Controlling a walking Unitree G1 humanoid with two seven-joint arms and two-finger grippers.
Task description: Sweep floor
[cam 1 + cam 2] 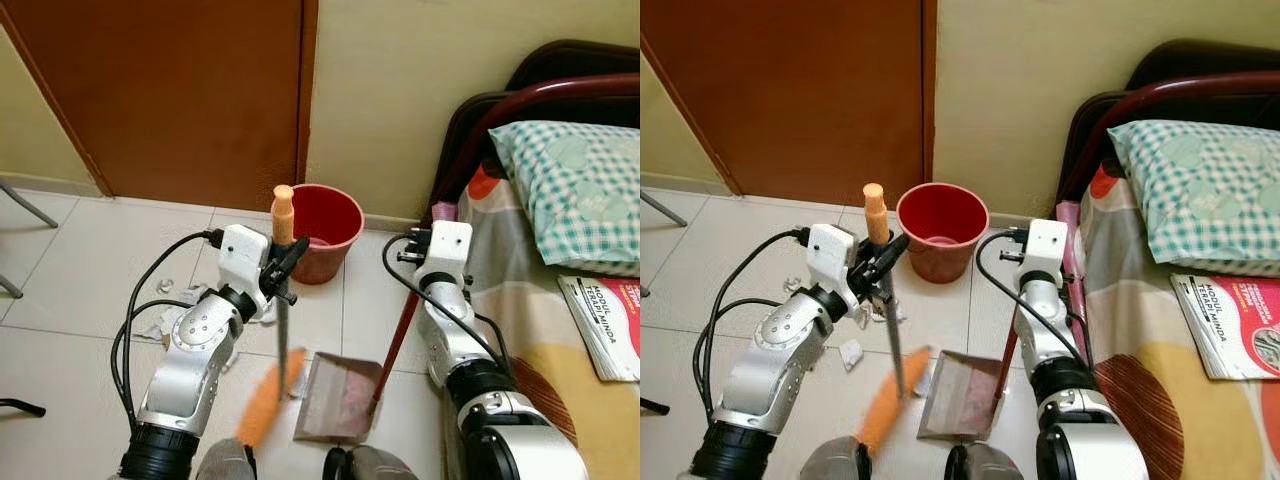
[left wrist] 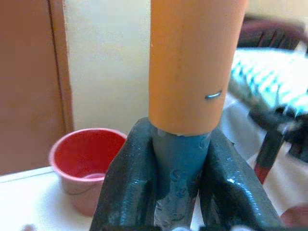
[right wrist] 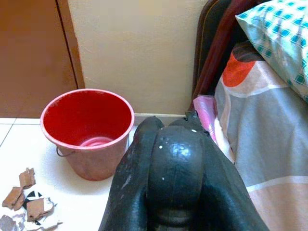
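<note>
A broom (image 1: 283, 300) with a grey shaft, an orange grip at the top and orange bristles on the floor tiles is held upright, clenched in the left gripper (image 1: 284, 268) just below the grip. The red handle of a grey dustpan (image 1: 336, 397), which rests beside the bristles, is clasped by the right gripper (image 3: 175, 159). A red bucket (image 1: 322, 230) stands by the wall. On a booklet (image 1: 607, 325) on the bed, "MODUL" can be read.

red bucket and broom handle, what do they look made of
Red bucket: likely plastic, with a smooth, slightly glossy, evenly coloured wall and a thin rolled rim. Broom handle: apparently a grey metal tube with a dull sheen, capped by a matte orange, probably plastic, sleeve, held in the left gripper.
</note>
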